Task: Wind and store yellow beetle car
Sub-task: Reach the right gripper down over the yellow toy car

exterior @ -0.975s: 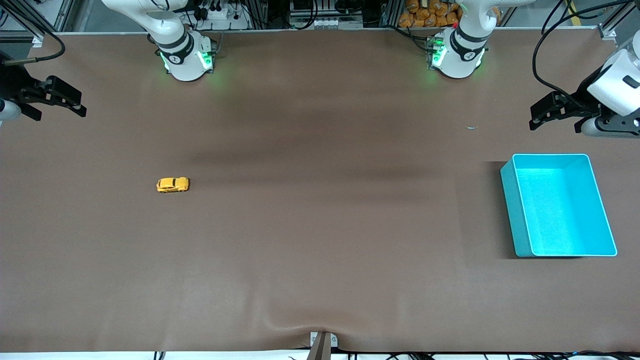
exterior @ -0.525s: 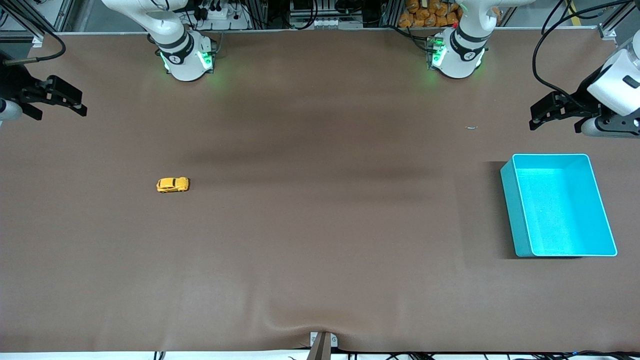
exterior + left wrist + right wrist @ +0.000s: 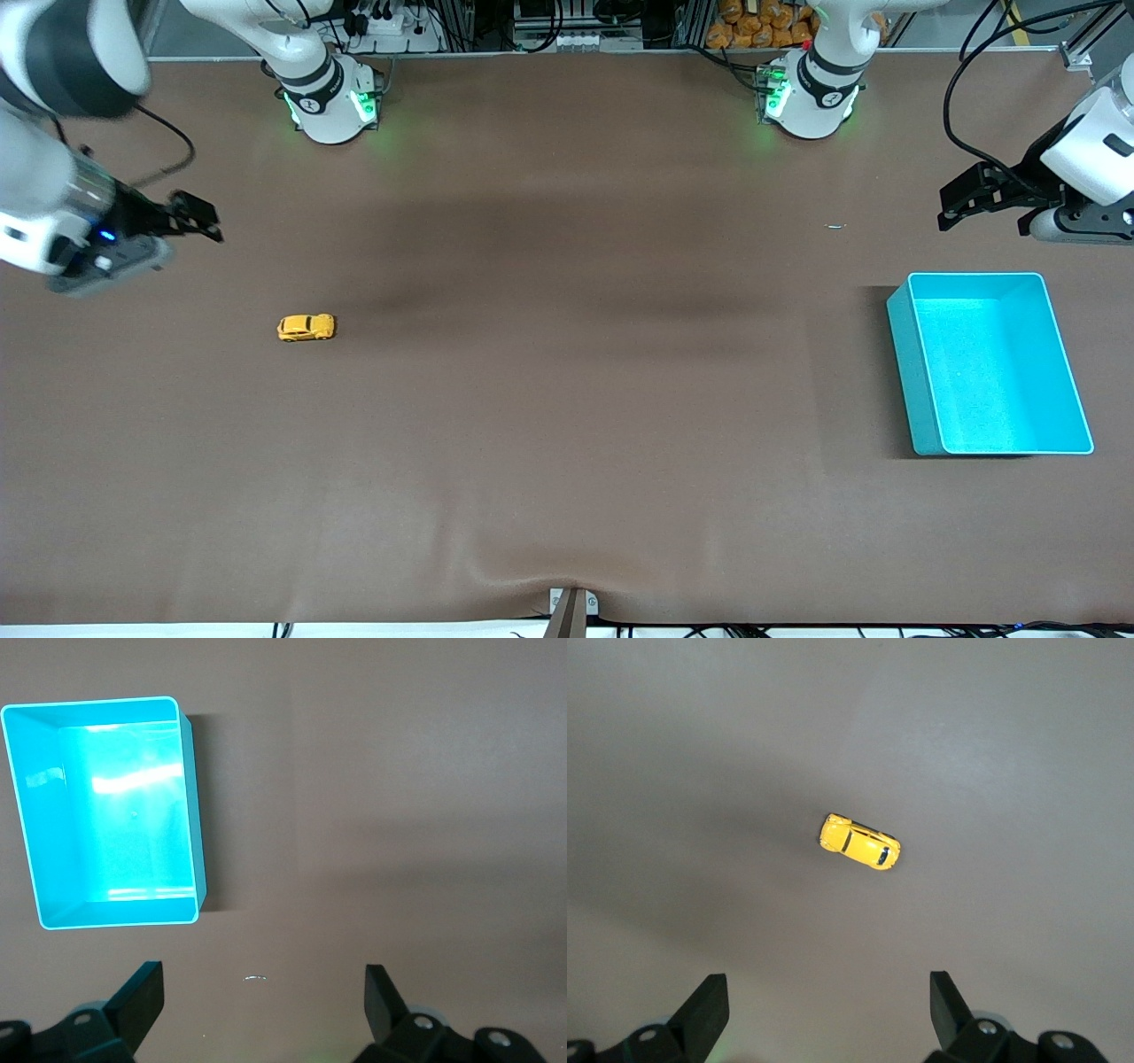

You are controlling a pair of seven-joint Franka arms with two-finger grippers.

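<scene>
1. The tiny yellow-orange beetle-shaped toy car [image 3: 306, 327] stands on its wheels on the brown bench [image 3: 567, 399], toward the right arm's end and untouched.
2. The right hand [image 3: 197, 226] is up in the air over the bench near that end, not over the car. Its fingers are spread wide and hold nothing. In the right wrist view the car [image 3: 859, 842] lies ahead of the two dark fingertips [image 3: 704, 1005], well apart from them.
3. The left hand [image 3: 979, 197] waits over the bench by the open turquoise plastic bin [image 3: 904, 354], fingers wide and empty. The bin shows nothing inside it.
4. Judged step: the approach to the car; neither winding nor storing has begun.
5. The next move calls for bringing the right hand over the car, turning the fingers to span its narrow body, then coming down. The car is small and on wheels, so an off-centre touch could roll it away.
6. Hard to make out: no winding key or pull-back mechanism can be seen, and the front view cuts off part of the right arm at its edge.
</scene>
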